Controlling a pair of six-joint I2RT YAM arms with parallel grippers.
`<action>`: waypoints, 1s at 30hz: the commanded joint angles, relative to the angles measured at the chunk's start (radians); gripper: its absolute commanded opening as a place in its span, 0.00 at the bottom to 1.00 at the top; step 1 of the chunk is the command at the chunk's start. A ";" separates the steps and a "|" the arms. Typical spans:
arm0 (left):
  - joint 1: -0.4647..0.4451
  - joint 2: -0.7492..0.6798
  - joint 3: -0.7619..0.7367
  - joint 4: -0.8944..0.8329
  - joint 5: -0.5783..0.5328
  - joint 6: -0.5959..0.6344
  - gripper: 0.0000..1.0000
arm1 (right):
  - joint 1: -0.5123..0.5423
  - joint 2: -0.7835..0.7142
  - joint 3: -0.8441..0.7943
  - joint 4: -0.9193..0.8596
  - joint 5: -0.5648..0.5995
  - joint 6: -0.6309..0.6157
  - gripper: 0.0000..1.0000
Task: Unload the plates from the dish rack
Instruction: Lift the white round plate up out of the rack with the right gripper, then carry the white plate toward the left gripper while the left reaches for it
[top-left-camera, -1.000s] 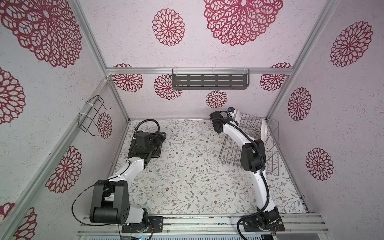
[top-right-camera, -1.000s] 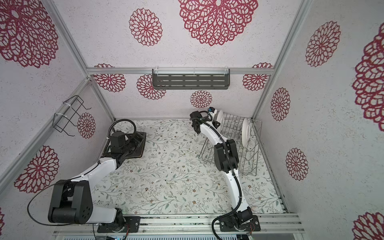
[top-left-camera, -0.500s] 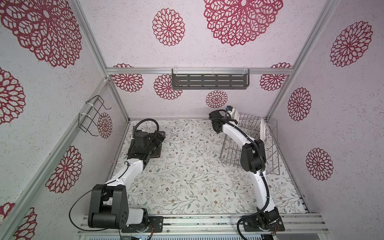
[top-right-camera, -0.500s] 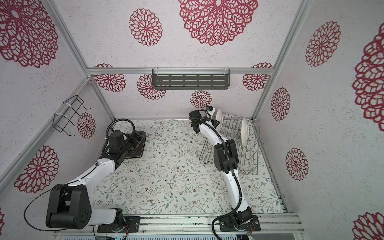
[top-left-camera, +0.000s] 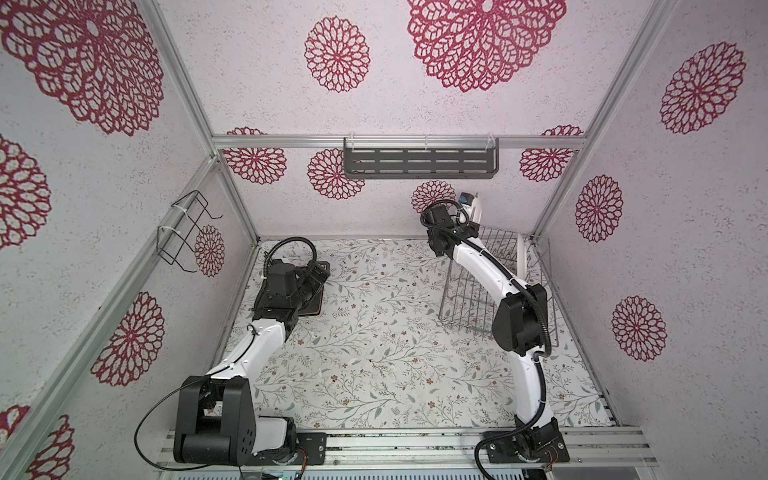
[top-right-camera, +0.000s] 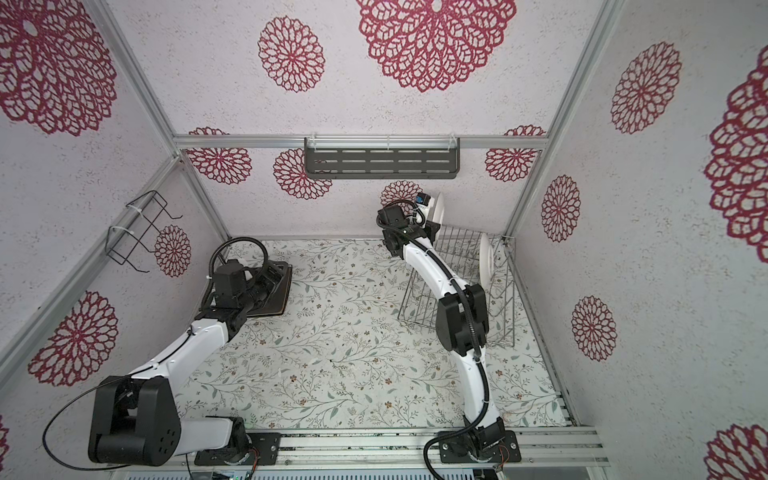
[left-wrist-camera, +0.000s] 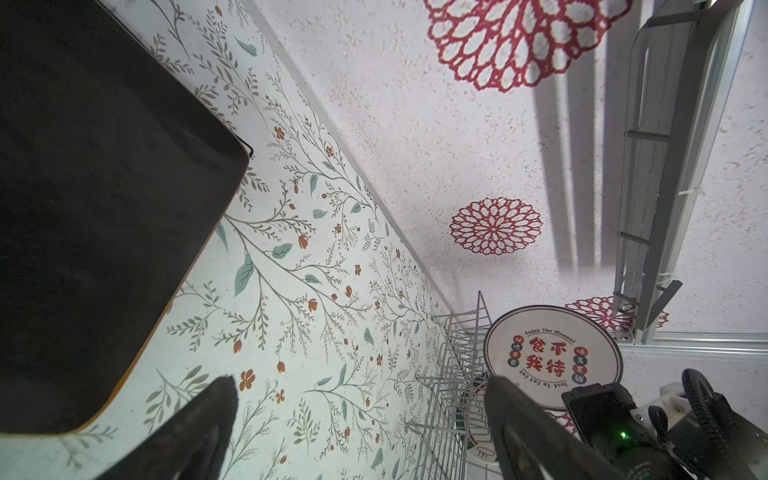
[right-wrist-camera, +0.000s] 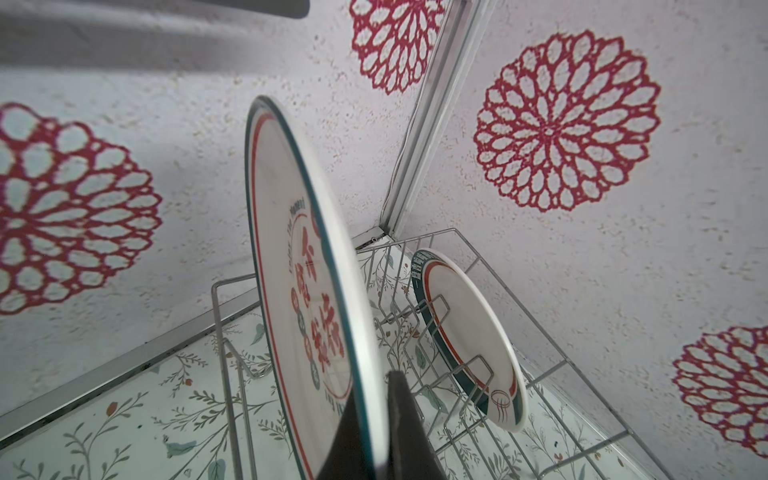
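My right gripper (right-wrist-camera: 374, 415) is shut on the rim of a round white plate with red Chinese characters (right-wrist-camera: 299, 270) and holds it upright above the dish rack (right-wrist-camera: 561, 365). In both top views that plate (top-left-camera: 476, 210) (top-right-camera: 437, 212) hangs by the back wall over the rack's (top-left-camera: 469, 291) far end. A teal-rimmed round plate (right-wrist-camera: 469, 332) (top-left-camera: 523, 257) still stands between the prongs. My left gripper (left-wrist-camera: 361, 415) is open and empty, hovering beside a dark square plate (left-wrist-camera: 104, 208) (top-left-camera: 318, 307) lying flat at the table's left.
A dark grey slotted shelf (top-left-camera: 419, 164) hangs on the back wall above the rack. A small black wire holder (top-left-camera: 187, 232) is fixed to the left wall. The floral table surface (top-left-camera: 374, 340) stretches between the two arms.
My right gripper has raised the plate with red characters up out of the rack, toward the back wall. The left arm has shifted slightly over the dark plate, still open.
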 joint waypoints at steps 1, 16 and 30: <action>-0.010 -0.035 0.001 -0.011 -0.009 0.012 0.97 | 0.017 -0.103 -0.026 0.064 0.064 -0.020 0.00; -0.122 -0.145 -0.003 -0.067 -0.063 -0.002 0.97 | 0.098 -0.568 -0.572 0.329 -0.073 -0.031 0.00; -0.363 -0.205 -0.051 -0.009 -0.159 -0.043 0.97 | 0.106 -1.075 -1.025 0.422 -0.495 0.173 0.00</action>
